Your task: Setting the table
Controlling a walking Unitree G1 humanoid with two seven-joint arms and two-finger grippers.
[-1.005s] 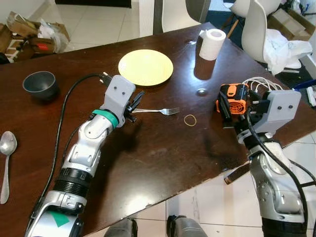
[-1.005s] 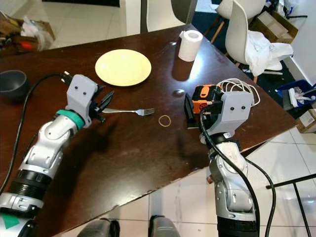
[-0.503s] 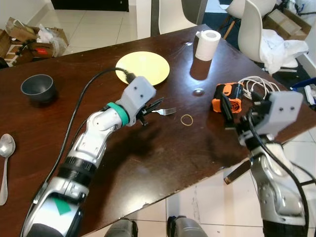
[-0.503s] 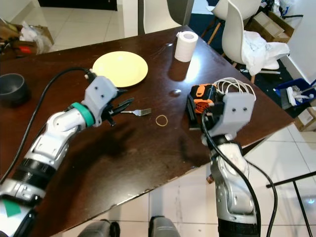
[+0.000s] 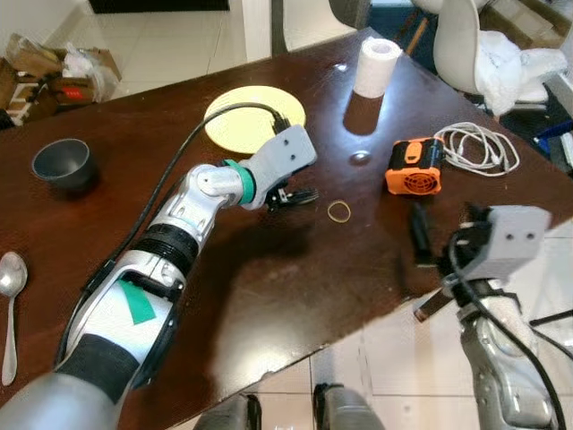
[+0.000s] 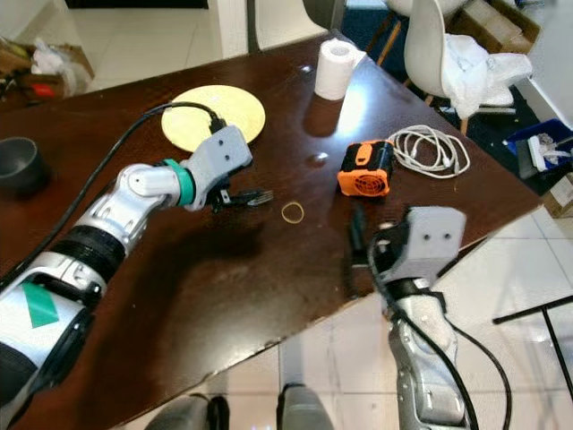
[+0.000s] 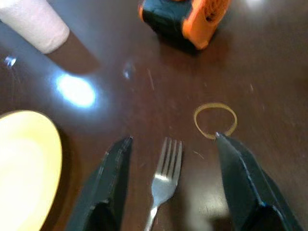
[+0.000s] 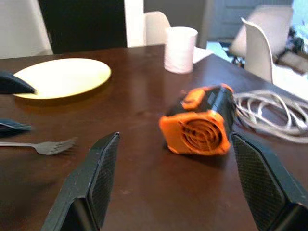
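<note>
A silver fork (image 7: 165, 174) lies on the dark wooden table (image 5: 286, 296), just in front of the yellow plate (image 5: 252, 118). My left gripper (image 7: 172, 138) is open and low over the fork's tines, with one black finger on each side and neither touching it. A tan rubber band (image 5: 339, 210) lies right beside the tines. My right gripper (image 5: 420, 240) is open near the table's right front edge and holds nothing. It points at the orange device (image 8: 196, 127).
A dark bowl (image 5: 61, 164) and a spoon (image 5: 9, 305) sit at the far left. A paper roll (image 5: 374, 67) stands behind the plate to the right. A white cable (image 5: 474, 148) lies coiled beside the orange device. White chairs stand beyond the table.
My left gripper has slid from the fork's handle end to over its tines. My right arm has drawn back from the orange device toward the table edge. The camera has shifted.
</note>
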